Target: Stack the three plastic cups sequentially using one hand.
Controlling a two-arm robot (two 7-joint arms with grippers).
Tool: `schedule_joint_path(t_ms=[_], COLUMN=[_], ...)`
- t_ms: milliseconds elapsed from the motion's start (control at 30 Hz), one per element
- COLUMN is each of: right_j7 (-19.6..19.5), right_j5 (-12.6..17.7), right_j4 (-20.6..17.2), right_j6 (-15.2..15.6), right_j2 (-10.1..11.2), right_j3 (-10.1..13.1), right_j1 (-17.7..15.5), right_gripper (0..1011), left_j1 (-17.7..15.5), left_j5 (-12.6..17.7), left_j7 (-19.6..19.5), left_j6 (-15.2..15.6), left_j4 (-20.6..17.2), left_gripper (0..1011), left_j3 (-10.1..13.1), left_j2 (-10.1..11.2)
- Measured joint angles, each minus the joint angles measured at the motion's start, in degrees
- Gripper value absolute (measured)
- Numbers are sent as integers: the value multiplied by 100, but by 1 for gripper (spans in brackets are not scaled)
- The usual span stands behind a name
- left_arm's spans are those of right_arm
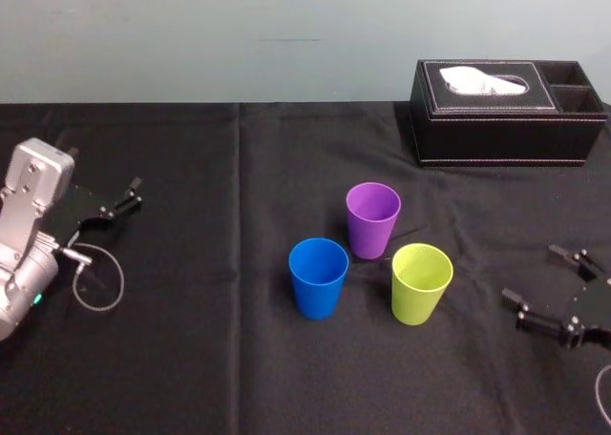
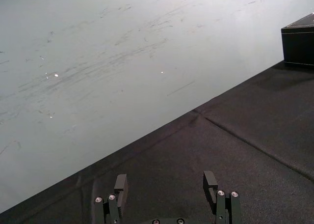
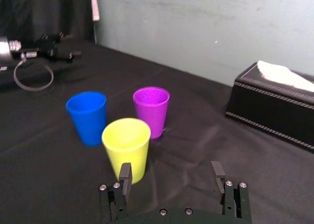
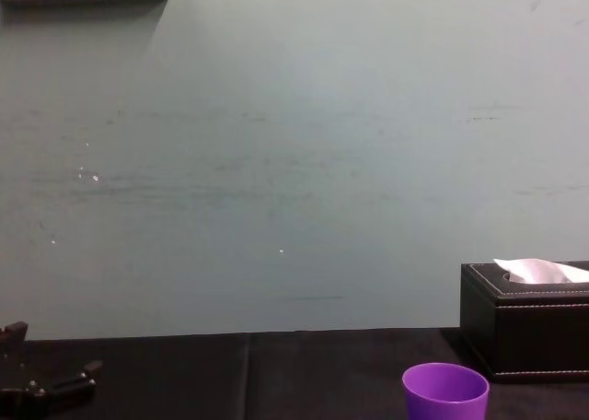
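Three plastic cups stand upright and apart in the middle of the black table: a blue cup [image 1: 319,278] at front left, a purple cup [image 1: 372,219] behind, and a lime cup [image 1: 421,282] at front right. My right gripper [image 1: 533,275] hovers open and empty to the right of the lime cup, a short way off. In the right wrist view the lime cup [image 3: 126,148] stands beyond its left finger, with the blue cup [image 3: 87,117] and purple cup [image 3: 151,111] beyond. My left gripper [image 1: 129,195] hovers open at the table's far left. The chest view catches the purple cup [image 4: 445,394].
A black tissue box [image 1: 506,111] sits at the back right, behind the cups. A loose cable loop [image 1: 99,280] lies by the left arm. A black cloth [image 1: 191,359] covers the table, and a pale wall stands behind it.
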Motion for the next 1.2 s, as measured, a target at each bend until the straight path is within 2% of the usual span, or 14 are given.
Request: schedule_joint_path(t_ms=[200,300,500,833,1200], right_j7=[148,240,402,730,954], right_j5=[-425,-539,-656,-833,-1016], right_j4=[234,347,524,812,1059], right_j6=[-75,-106,-92,123,273], right_j2=[-170,-270,-446,-779,-1127], right_j3=[-303,-415,-570,-844,-1033], right_j1=[215,350,601,1100,1507], right_gripper=[1003,1003,1003,1003,1003], left_j1=[0,0,0,0,0], left_j5=[0,0,0,0,0], left_j7=[0,0,0,0,0], left_j6=[0,0,0,0,0], left_j4=[0,0,0,0,0], left_gripper=[1011,1011,1012,1011,1011], left_j3=[0,0,0,0,0], left_j2=[0,0,0,0,0])
